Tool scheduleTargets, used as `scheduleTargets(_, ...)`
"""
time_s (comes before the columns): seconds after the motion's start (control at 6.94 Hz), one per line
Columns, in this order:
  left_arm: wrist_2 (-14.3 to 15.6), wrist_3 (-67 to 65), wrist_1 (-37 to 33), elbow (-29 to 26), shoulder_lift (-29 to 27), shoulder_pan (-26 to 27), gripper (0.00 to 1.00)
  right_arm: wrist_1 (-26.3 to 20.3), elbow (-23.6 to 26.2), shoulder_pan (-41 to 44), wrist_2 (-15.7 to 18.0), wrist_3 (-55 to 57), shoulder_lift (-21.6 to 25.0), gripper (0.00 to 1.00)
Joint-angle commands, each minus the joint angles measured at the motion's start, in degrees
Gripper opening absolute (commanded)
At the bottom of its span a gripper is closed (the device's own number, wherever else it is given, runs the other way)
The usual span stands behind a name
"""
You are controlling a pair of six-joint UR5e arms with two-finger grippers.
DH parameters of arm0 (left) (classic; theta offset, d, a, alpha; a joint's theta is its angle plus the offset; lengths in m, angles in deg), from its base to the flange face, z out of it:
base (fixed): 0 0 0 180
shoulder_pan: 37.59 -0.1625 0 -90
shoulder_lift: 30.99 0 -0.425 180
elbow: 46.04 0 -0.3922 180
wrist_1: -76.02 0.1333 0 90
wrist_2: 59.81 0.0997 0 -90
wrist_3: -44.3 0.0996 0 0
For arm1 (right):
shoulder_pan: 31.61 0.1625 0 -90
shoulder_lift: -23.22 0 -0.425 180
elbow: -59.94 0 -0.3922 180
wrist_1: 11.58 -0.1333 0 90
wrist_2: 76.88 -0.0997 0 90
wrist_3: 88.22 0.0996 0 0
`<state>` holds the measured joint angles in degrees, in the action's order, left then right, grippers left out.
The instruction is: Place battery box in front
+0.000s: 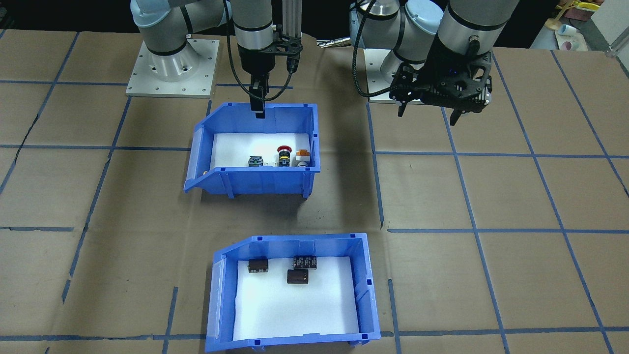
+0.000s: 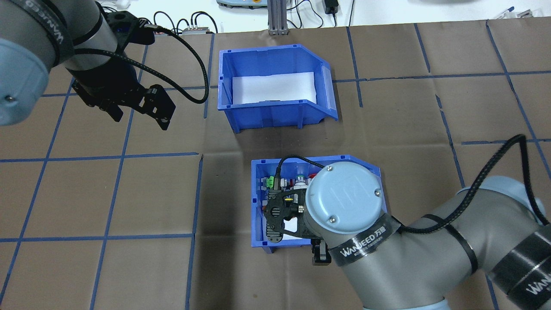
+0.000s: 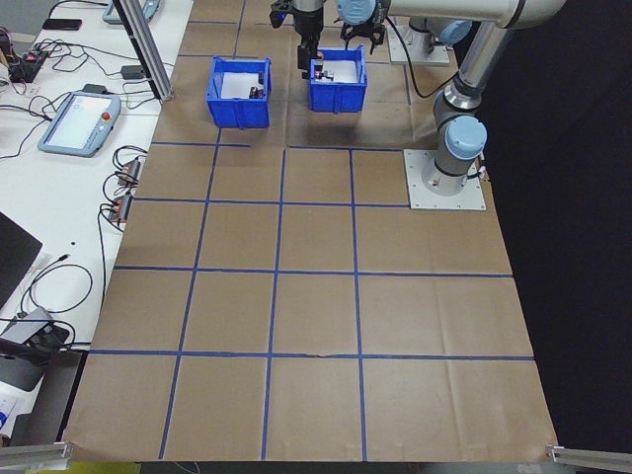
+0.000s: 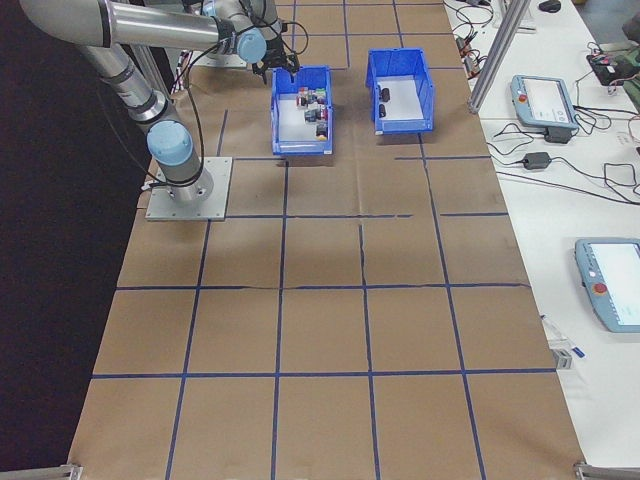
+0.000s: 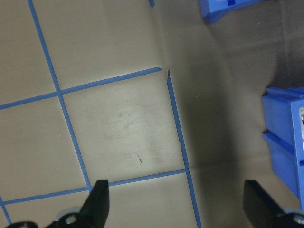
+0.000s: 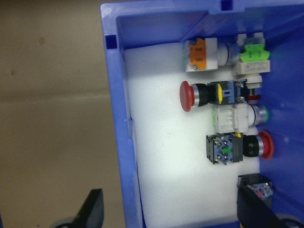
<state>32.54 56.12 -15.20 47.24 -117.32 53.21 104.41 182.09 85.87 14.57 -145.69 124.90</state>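
Note:
The battery box [image 1: 366, 295] [image 2: 271, 115] is a blue bin with white foam and three dark blocks [image 1: 298, 277]. It stands on the table side far from the robot. A second blue bin [image 1: 260, 183] with coloured push-buttons [image 6: 204, 95] stands nearer the robot. My right gripper [image 1: 258, 109] hangs open over that bin's robot-side wall. In the right wrist view [image 6: 173, 209] one finger is outside this wall and one inside. My left gripper [image 1: 427, 114] hovers open over bare cardboard [image 5: 128, 123], away from both bins, holding nothing.
Brown cardboard with a blue tape grid [image 1: 471, 216] covers the table. Both robot bases [image 1: 172, 69] stand at the robot-side edge. An aluminium post [image 2: 274, 17] rises at the far edge. Teach pendants [image 4: 545, 95] and cables lie on a white bench beyond.

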Motion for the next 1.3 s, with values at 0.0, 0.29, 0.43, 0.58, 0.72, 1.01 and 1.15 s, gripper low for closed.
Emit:
scheduleTargets(0.0,-0.9,-0.1,1.3,0.5,1.1,-0.1,0.99,-4.6,-4.0,-7.1,-0.7,4.8,0.5,1.00)
scheduleTargets(0.29,-2.2,-0.1,1.4,0.7,1.0,-0.3,0.99,-5.4,-6.0,-15.0,-2.0,13.4,0.4,1.00)
scheduleTargets(0.43,-1.7,0.1,1.4,0.8,2.1,-0.3,0.99,-8.4,-8.4,-19.0,-2.0,19.6,0.4,1.00)
scheduleTargets(0.58,-1.5,0.2,1.4,0.9,2.0,-0.4,0.99,-11.3,-11.0,-23.2,-2.1,25.2,-0.6,1.00)
scheduleTargets(0.72,-1.6,0.2,1.4,0.8,2.0,-0.4,0.99,-12.8,-13.1,-26.0,-2.1,33.1,-1.9,1.00)
scheduleTargets(1.01,-1.7,0.2,1.4,0.9,2.0,-0.4,0.99,-12.6,-16.6,-26.9,-1.9,50.1,-2.8,1.00)
scheduleTargets(1.15,-1.7,0.2,1.4,1.0,2.0,-0.4,0.99,-12.7,-19.7,-26.9,-2.1,57.4,-4.5,1.00)
